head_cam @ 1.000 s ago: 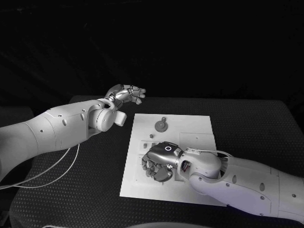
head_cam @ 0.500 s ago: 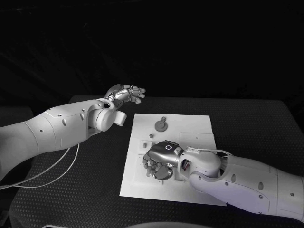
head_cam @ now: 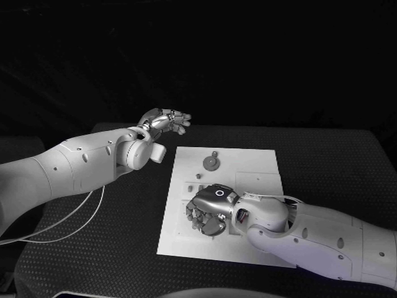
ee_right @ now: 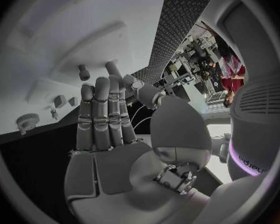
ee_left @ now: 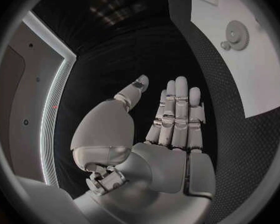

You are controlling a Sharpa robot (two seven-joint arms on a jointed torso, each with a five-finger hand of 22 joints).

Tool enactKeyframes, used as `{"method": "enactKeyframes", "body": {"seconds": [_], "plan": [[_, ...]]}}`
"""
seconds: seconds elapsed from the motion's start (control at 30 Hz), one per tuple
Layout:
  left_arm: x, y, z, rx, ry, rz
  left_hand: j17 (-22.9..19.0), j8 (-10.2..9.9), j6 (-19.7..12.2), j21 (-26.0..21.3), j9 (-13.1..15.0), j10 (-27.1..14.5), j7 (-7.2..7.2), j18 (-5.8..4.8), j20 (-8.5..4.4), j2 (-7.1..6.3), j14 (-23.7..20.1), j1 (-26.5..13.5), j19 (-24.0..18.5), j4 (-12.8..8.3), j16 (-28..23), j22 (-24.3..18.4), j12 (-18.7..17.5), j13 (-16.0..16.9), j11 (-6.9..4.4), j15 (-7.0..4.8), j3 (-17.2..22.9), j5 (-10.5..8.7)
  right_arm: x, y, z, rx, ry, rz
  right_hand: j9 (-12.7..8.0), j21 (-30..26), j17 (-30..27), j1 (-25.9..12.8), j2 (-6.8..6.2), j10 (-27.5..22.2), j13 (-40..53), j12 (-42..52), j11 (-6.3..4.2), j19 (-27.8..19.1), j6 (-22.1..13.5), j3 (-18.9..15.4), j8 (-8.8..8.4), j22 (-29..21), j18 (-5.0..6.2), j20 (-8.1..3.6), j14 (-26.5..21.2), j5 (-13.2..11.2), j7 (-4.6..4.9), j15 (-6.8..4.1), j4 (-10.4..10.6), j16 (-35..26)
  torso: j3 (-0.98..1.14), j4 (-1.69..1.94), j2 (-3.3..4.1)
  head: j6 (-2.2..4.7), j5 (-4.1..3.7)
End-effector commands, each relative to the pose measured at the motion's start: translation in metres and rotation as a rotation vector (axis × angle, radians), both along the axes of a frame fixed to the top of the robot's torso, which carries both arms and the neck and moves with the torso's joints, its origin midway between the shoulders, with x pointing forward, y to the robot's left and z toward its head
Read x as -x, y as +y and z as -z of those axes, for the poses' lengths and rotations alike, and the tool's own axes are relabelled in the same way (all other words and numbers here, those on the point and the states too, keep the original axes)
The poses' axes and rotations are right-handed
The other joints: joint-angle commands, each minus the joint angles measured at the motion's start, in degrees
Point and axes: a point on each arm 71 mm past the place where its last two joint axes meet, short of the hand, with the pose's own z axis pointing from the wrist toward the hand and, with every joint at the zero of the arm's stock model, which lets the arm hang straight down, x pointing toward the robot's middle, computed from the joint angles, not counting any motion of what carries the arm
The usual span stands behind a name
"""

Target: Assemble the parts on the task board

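Plainly the assembly is at an early stage, as I judge it: most small parts look loose or only partly seated, and nothing shows a finished stack. Nearest the robot, the right robot hand [head_cam: 209, 211] hovers low over the near half of the task board [head_cam: 252, 166], fingers stretched out side by side and slightly apart, holding a small grey peg between thumb and fingertips; in its wrist view the fingers [ee_right: 101, 115] are straight and pinch it against the thumb, with another small peg [ee_right: 84, 72] and a couple of tiny square pieces [ee_right: 59, 100] on the board past the fingertips. Whether the hand touches the board I cannot tell. The board itself is a white rectangular plate lying near the middle of the tabletop [head_cam: 342, 161], its long side running away from the robot. Toward its far edge lies a round gear [head_cam: 211, 164] with a smaller knob just beside it, untouched. Farthest off, the left robot hand [head_cam: 166, 121] is raised just beyond the board's far left corner, fingers extended and empty in its wrist view.
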Motion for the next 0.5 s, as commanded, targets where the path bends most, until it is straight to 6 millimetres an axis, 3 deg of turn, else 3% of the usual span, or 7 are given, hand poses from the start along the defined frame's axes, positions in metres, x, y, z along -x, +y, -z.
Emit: {"method": "enactKeyframes", "body": {"seconds": [0.03, 0.5], "plan": [[0.0, -0.0024, -0.0009, 0.012, -0.004, 0.014, 0.1, 0.2, -0.5, -0.3, -0.1, -0.3, -0.04, 0.84, -0.29, 0.27, 0.2, -0.4, 0.0, 0.2, -0.4, 0.1, -0.1, -0.1, 0.03, 0.26, -0.2, 0.06, 0.0016, -0.0014, 0.0038, 0.02, 0.014, -0.006, 2.4, 0.3, 0.0, 0.4, 0.22, 0.3, 0.0, -0.4, -0.02, 0.4, 0.5, 0.1, 0.54, 1.1, 0.79, -0.14, 0.1, 0.0, 0.08, -0.43, -0.3, 0.3, -0.02, -0.06, 0.0, -0.07, 0.06], [0.0, -0.0025, -0.0009, 0.012, -0.003, 0.014, 0.2, 0.3, -0.5, -0.4, -0.1, -0.4, -0.03, 0.84, -0.28, 0.29, 0.2, -0.4, 0.0, 0.2, -0.5, 0.1, -0.1, -0.1, 0.04, 0.27, -0.1, 0.06, 0.0033, -0.0002, 0.0032, 0.016, 0.019, -0.011, 2.5, 0.3, 0.0, 0.4, 0.25, 0.3, 0.1, -0.4, -0.04, 0.4, 0.5, 0.1, 0.54, 1.0, 0.78, -0.17, 0.1, 0.0, 0.07, -0.47, -0.3, 0.3, 0.02, -0.03, -0.01, -0.25, 0.14]]}}
